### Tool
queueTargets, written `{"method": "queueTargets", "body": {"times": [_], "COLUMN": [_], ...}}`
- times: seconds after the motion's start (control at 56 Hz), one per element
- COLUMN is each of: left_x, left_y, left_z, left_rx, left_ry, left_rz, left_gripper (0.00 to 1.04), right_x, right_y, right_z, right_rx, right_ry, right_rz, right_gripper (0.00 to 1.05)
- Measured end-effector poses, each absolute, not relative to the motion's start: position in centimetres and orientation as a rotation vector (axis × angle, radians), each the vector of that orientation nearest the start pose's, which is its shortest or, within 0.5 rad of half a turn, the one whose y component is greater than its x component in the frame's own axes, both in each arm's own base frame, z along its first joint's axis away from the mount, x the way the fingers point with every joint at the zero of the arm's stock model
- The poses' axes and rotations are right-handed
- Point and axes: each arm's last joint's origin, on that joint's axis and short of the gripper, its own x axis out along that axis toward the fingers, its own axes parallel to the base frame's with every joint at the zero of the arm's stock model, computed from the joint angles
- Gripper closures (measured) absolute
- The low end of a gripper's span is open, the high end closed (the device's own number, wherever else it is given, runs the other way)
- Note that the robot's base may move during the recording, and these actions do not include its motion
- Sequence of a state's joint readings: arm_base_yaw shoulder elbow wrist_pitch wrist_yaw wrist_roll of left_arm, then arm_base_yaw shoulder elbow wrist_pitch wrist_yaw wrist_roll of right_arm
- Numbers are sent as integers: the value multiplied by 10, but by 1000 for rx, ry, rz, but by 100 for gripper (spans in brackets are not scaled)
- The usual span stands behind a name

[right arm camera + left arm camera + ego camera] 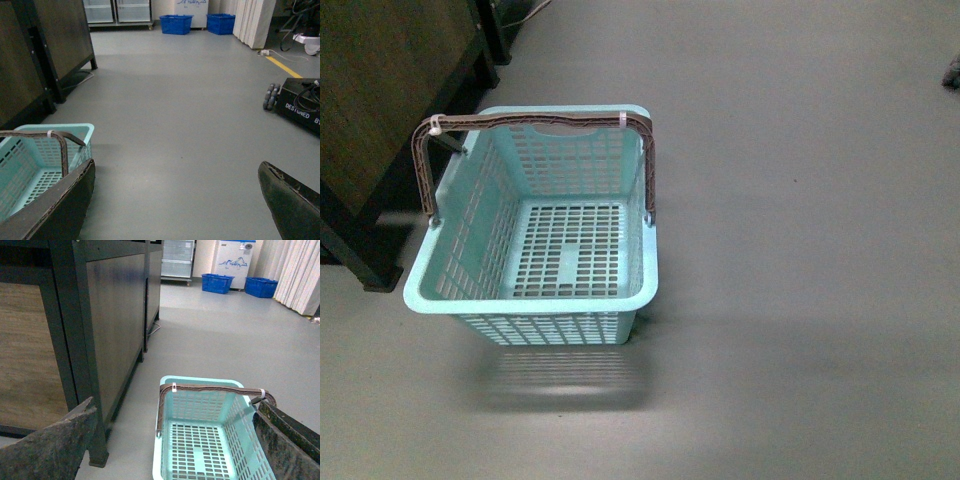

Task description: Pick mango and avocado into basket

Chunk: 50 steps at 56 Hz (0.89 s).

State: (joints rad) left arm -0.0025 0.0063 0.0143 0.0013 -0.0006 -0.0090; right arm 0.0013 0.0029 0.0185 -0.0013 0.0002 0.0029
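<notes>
Can't spot the mango or avocado anywhere yet, only the empty mint-green basket (535,303) parked on the floor (800,200) by a dark cabinet (380,100), with left tool (172,412) and right tool (176,167) gaping open and empty; probably smooth, slippery, bruise-prone fruit, so best pinched gently across the middle.

Grey floor (800,200) runs smooth alongside a dark cabinet (115,315) with wood panels; just past the cabinet's far end stands a glass-fronted cooler (177,260); further from the cabinet stand a white freezer (235,257), blue crates (217,283) and pale curtains (300,275); soft, even light.
</notes>
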Motion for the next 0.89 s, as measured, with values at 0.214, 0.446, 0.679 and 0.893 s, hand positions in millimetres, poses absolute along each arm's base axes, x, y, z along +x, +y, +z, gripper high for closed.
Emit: {"method": "queueTargets", "body": {"times": [0.214, 0.446, 0.679, 0.893], "left_x": [97, 97, 119, 187], "left_y": [0, 0, 2, 15], "left_z": [168, 168, 168, 181], "left_rx": [-9, -9, -351, -627], "left_ry": [-9, -9, 355, 360], "left_rz": [-2, -2, -233, -200], "left_gripper": [9, 9, 9, 9], "right_x": [97, 97, 97, 97], "right_y": [0, 0, 0, 0], "right_z": [169, 169, 169, 169], "right_rx": [3, 3, 3, 3], "right_ry": [-14, -14, -14, -14], "right_rz": [1, 1, 0, 0], "right_gripper": [9, 9, 9, 9]}}
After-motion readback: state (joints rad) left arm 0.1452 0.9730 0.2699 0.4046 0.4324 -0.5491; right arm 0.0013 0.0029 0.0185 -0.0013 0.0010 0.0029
